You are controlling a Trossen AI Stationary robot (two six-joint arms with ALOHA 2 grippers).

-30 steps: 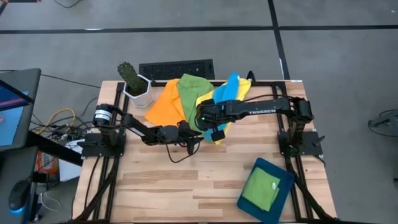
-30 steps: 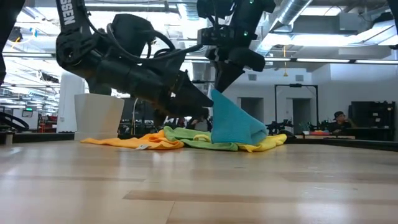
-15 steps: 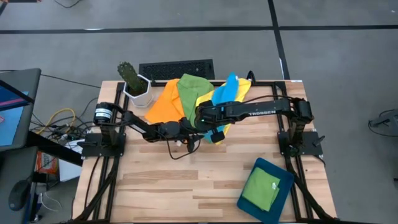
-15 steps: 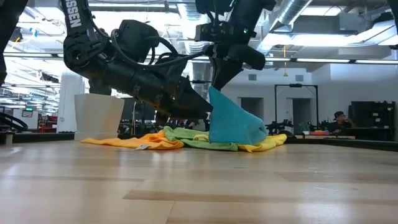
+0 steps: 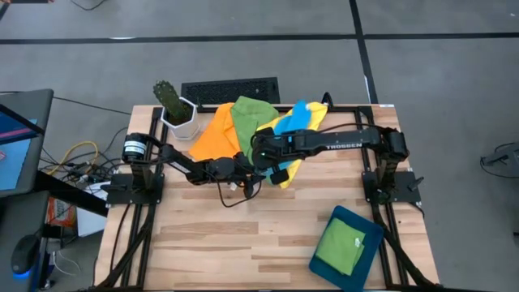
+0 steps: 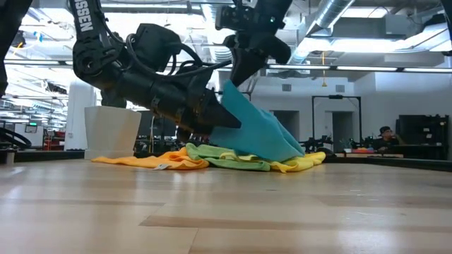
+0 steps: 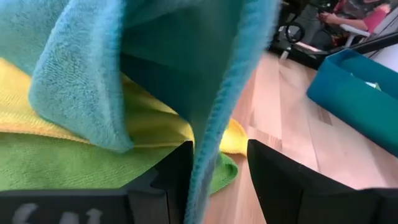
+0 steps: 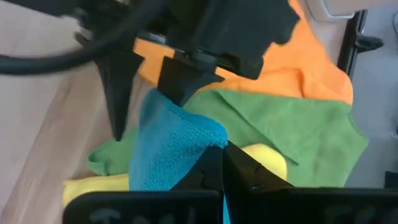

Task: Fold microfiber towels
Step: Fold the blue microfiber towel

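Blue towel (image 6: 254, 130) raised in a tent above the towel pile at upper centre of the high view, peak pinched by right gripper (image 6: 239, 76), lower end trailing onto the heap. Same towel (image 5: 298, 116) seen from above, draped over yellow towel (image 5: 284, 128) and green towel (image 5: 250, 118), with orange towel (image 5: 216, 132) spread flat to their left. Right gripper (image 8: 214, 163) pressed together on a blue corner, clear in the right wrist view. Left gripper (image 7: 217, 171) spread, fingers (image 7: 171, 174) either side of a hanging blue edge, not closed on it; in the low view reaching in from the left, low against the raised cloth. Second green towel (image 5: 340, 244) folded inside teal tray (image 5: 323, 264) at lower right of the high view. White pot (image 5: 180, 122) with cactus (image 5: 169, 96) at upper left of the table (image 5: 243, 243), just beside the orange towel. Keyboard (image 5: 229, 89) behind the pile, off the table edge.
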